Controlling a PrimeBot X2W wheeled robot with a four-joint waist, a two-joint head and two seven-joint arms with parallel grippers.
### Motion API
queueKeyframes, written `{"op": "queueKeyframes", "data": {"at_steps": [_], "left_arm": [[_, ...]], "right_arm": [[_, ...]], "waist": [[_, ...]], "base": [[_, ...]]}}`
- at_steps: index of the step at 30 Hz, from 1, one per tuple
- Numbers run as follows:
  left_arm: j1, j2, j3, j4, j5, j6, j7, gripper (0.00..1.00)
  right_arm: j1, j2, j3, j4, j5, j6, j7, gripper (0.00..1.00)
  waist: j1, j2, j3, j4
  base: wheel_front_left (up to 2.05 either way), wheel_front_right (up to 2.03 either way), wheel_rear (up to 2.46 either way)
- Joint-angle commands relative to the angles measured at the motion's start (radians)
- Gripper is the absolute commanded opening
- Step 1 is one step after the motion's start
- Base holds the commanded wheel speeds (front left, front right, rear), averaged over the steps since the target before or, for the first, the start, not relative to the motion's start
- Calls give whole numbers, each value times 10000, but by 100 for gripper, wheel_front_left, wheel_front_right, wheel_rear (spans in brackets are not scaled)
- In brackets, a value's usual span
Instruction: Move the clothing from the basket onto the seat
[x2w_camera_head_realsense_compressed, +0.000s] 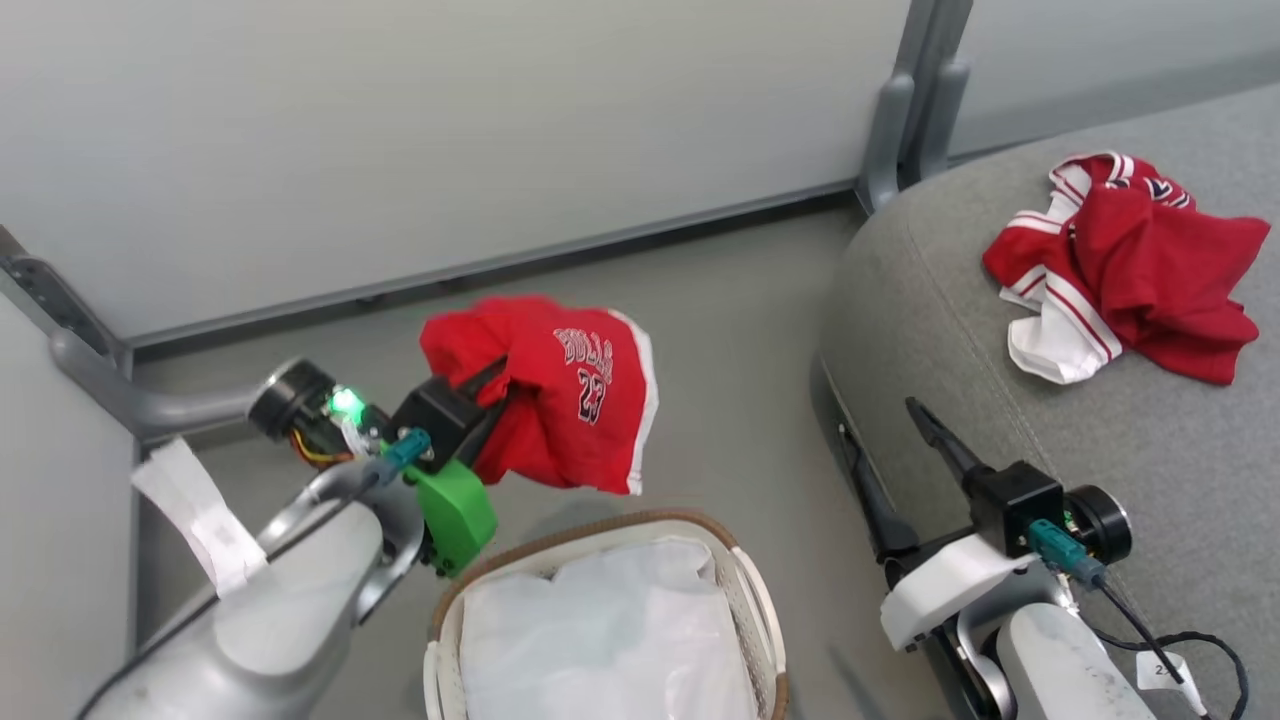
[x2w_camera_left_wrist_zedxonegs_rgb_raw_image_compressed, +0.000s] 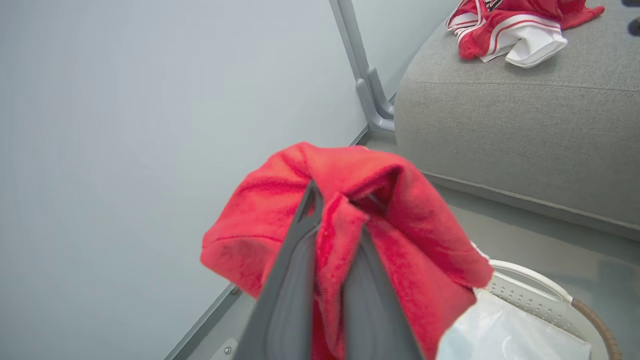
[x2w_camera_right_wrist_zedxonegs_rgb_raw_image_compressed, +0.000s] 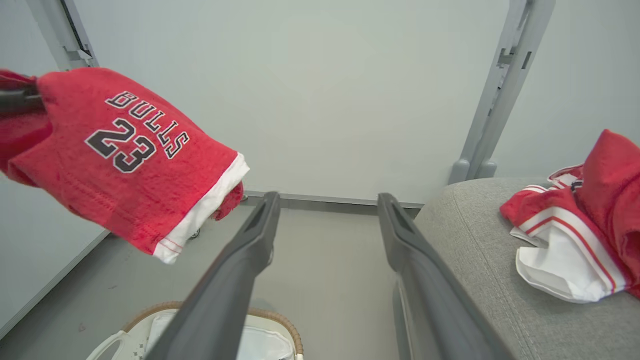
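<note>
Red jersey (x2w_camera_head_realsense_compressed: 560, 400) hangs from my left gripper (x2w_camera_left_wrist_zedxonegs_rgb_raw_image_compressed: 337, 210), jaws pinched together on a bunched fold. It sits above the floor (x2w_camera_head_realsense_compressed: 740, 330) just behind the basket (x2w_camera_head_realsense_compressed: 600, 530). Right gripper (x2w_camera_head_realsense_compressed: 880, 430) is empty, fingers wide apart, at the seat's (x2w_camera_head_realsense_compressed: 1150, 440) left edge. The basket shows white liner (x2w_camera_head_realsense_compressed: 600, 630) and no red.

Risk, my read: the grip is on a small fold, so a quick swing could shake it loose short of the seat. The trailing hem may catch the seat's rounded corner or my right fingers if I cross low.

Room: bare cushion lies nearer than the red pile (x2w_camera_head_realsense_compressed: 1130, 280). A post (x2w_camera_head_realsense_compressed: 900, 120) stands behind the corner. Carry high.
</note>
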Motion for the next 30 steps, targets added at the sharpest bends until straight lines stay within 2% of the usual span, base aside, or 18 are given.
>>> {"op": "queueKeyframes", "data": {"at_steps": [1,5,9,16,30], "left_arm": [[-379,267,-164,-290,-177,23,164,0],[-1157,687,-479,-1160,-496,24,519,0],[-1749,837,-384,-1836,-752,23,824,0],[-2372,833,-279,-2608,-914,23,1156,0],[-2425,700,-775,-3742,-1028,22,1565,0]], "right_arm": [[129,-38,114,-50,-58,-14,-2,100],[-31,-36,484,-133,-69,-14,-2,100],[-242,-36,754,-87,-212,-14,-2,100],[-782,-33,1127,115,-574,-14,-2,100],[-2419,-33,825,921,-1671,-14,-2,100]], "waist": [[0,-1,-602,289],[0,-1,-717,316],[0,-1,-789,368],[0,-1,-858,461],[0,-1,-849,843]], "base": [[0,0,0],[0,0,0],[0,0,0],[0,0,0],[0,0,0]]}}
